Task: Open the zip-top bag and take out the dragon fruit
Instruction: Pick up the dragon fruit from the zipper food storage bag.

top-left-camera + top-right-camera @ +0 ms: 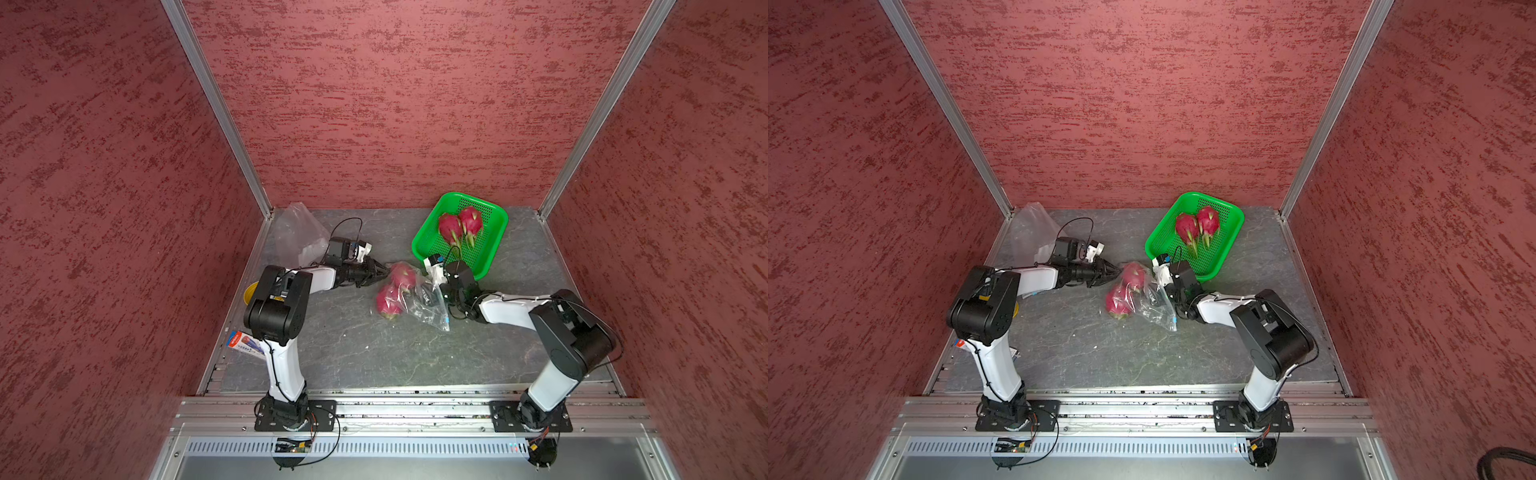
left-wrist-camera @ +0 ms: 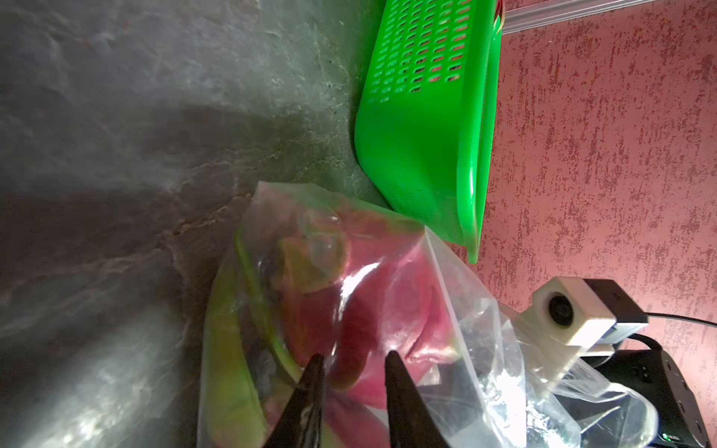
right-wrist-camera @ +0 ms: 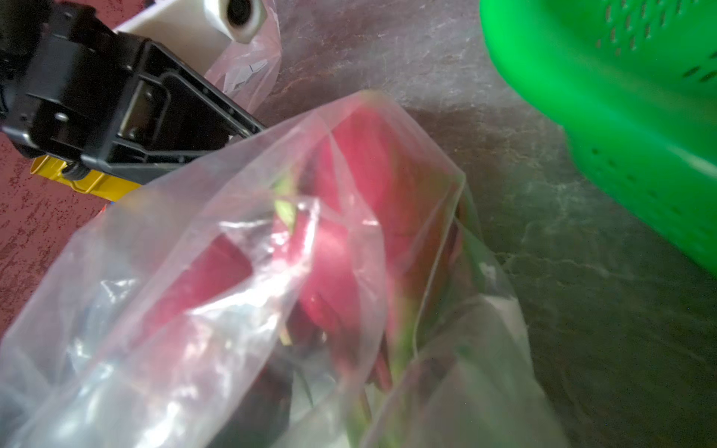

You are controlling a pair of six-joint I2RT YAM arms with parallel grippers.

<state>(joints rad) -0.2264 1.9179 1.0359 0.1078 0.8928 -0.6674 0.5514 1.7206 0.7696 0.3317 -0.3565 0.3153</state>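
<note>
The zip-top bag (image 1: 419, 305) lies in the middle of the table (image 1: 374, 357), between the two arms. Inside it one dragon fruit (image 1: 403, 275) sits at the far end, and a second dragon fruit (image 1: 388, 302) is right beside it on the near side. The green basket (image 1: 417, 247) stands just far-right of the bag. The right wrist hides its near-left corner, and two more dragon fruit (image 1: 450, 227) (image 1: 471, 221) lie side by side in it.

The left pincer (image 1: 383, 272) reaches in from the left to the bag's far-left end. Its fingers (image 2: 395, 384) stand a little apart with their tips against the film, but I cannot tell whether they pinch it. The right pincer (image 1: 430, 297) sits at the bag's right side behind crumpled film. Its own wrist view shows only bag and fruit, so I cannot tell how its jaws stand.

An empty clear bag (image 1: 297, 232) lies in the far-left corner behind the left wrist. A yellow thing (image 1: 250, 293) sits half hidden under the left elbow, and a printed packet (image 1: 243, 341) lies at the near-left edge.

Open table runs from the bag to the metal rail (image 1: 415, 409) along the near edge. Red walls (image 1: 374, 104) close in the left, far and right sides.
</note>
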